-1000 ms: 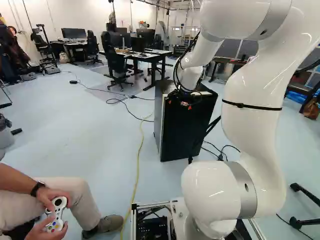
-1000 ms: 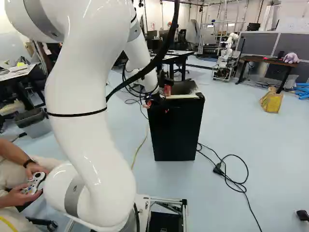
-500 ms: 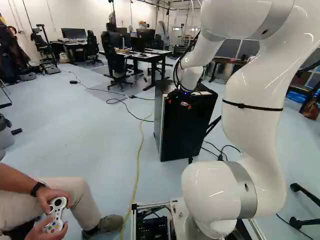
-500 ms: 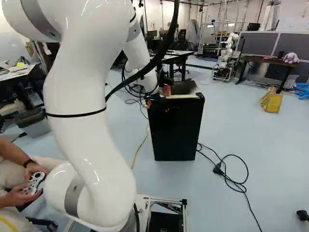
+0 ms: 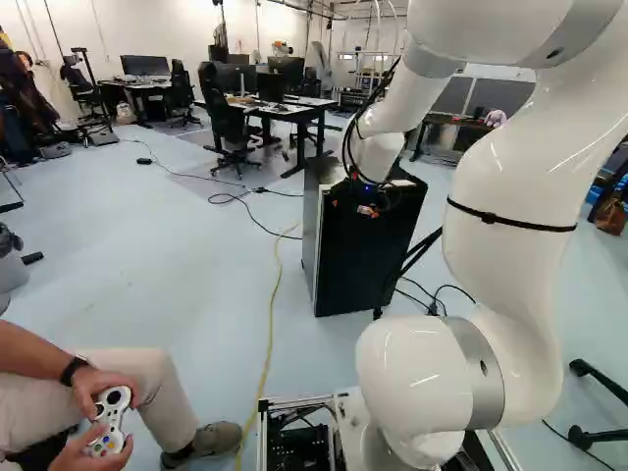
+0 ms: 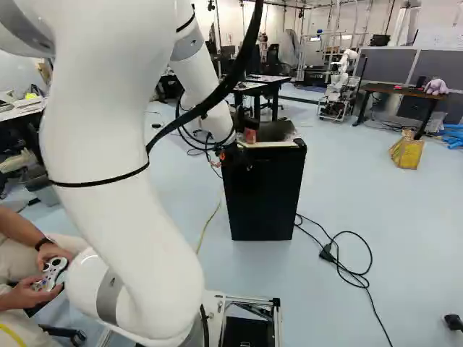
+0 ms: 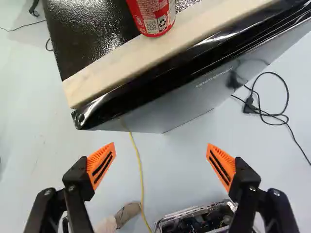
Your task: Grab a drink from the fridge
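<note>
The white, jointed robot arm (image 6: 108, 166) reached out to the upright black box-shaped fridge (image 6: 264, 191), its wrist end near the front top edge. No opened door was visible, and none appeared necessary, since the drink stood outside, on top.

The pale, flat wooden strip (image 7: 107, 75) ran along the front of the fridge top.

The black two-finger gripper (image 7: 161, 144) was just in front of the fridge. Its jaws were spread wide, with nothing pinched between the ribbed orange pads (image 7: 101, 166).

The red cylindrical metal can (image 7: 153, 14), the likely target, stood upright on the strip, ahead of the jaws and apart from them.

Status: approach to the fridge, largely complete; grasp, not made. Judged outstanding: advance over the edge, align the jaws around the can, close them, lift clear of the strip, and withdraw.
</note>
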### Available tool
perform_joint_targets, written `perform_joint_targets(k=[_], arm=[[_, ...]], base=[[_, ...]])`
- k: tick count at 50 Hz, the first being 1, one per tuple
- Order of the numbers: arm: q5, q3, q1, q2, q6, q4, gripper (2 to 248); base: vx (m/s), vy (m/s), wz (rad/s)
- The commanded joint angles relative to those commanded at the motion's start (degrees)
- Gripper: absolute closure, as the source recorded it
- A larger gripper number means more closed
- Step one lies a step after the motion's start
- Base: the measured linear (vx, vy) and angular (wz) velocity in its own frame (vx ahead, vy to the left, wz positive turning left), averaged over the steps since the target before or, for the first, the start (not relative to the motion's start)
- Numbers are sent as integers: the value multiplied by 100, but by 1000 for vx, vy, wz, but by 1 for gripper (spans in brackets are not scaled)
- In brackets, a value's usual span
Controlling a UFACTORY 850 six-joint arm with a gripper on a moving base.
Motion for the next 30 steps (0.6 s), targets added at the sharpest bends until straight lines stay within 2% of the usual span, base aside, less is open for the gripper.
perform_joint_targets(k=[15,30], arm=[[439,449,-15,392,0,-103,3],[1092,896,-56,802,0,-250,3]], base=[[0,0,0],[0,0,0]])
